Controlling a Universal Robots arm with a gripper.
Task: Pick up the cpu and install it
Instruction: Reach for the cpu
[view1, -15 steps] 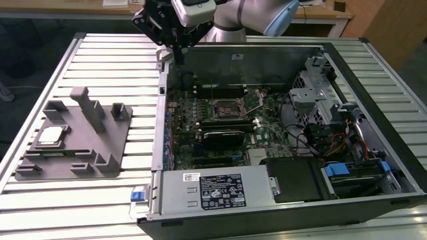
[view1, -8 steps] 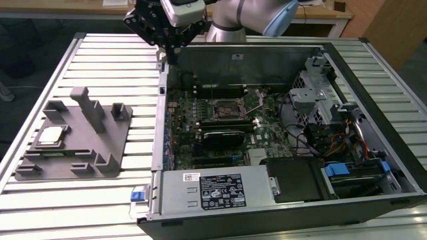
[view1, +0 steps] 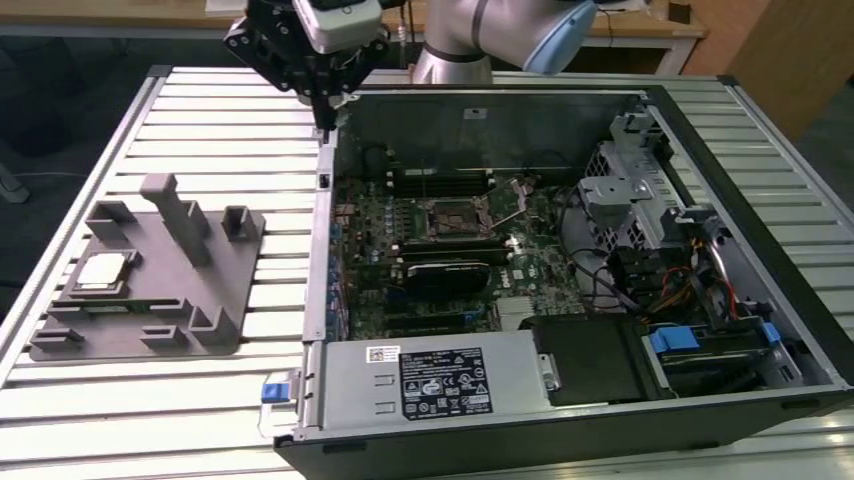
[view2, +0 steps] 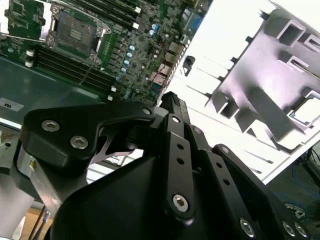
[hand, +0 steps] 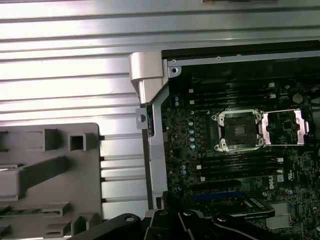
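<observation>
Cpu (view1: 104, 272) lies on tray (view1: 220, 300); gripper (view1: 324, 118) hangs closed, empty, well apart.

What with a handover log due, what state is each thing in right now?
cpu: lying flat in the grey tray, not picked up.
cpu socket: open, empty, cover plate swung aside.
computer case: lying down, side panel off.
tool: shut, holding nothing, above the case's edge.
</observation>
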